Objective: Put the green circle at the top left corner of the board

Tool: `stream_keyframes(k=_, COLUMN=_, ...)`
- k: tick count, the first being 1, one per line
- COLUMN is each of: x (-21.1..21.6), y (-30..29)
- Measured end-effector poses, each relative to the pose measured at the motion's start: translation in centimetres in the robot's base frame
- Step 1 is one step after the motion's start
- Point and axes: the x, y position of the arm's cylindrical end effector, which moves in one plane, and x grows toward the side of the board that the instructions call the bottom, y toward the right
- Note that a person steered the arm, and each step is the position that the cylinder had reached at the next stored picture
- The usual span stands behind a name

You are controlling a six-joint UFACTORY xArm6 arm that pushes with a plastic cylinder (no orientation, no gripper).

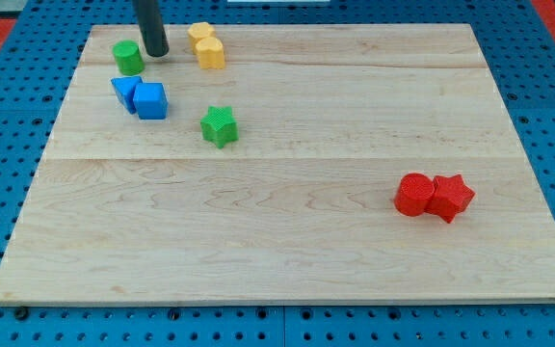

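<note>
The green circle [127, 57] sits near the top left corner of the wooden board [287, 241]. My tip [155, 53] is just to the right of the green circle, very close to it, between it and the yellow blocks. The rod comes down from the view's top edge.
Two yellow blocks [206, 45] lie touching right of my tip. A blue triangle [125, 92] and a blue cube [150, 100] lie below the green circle. A green star [219, 125] is lower right of them. A red circle [414, 194] and red star [450, 197] touch at the right.
</note>
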Motion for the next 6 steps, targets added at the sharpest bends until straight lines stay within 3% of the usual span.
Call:
stream_keyframes(k=1, x=3.8, y=0.3)
stream_keyframes(k=2, x=4.2, y=-4.5)
stream_keyframes(k=3, x=3.7, y=-6.6)
stream_keyframes(k=6, x=-2.2, y=-3.6)
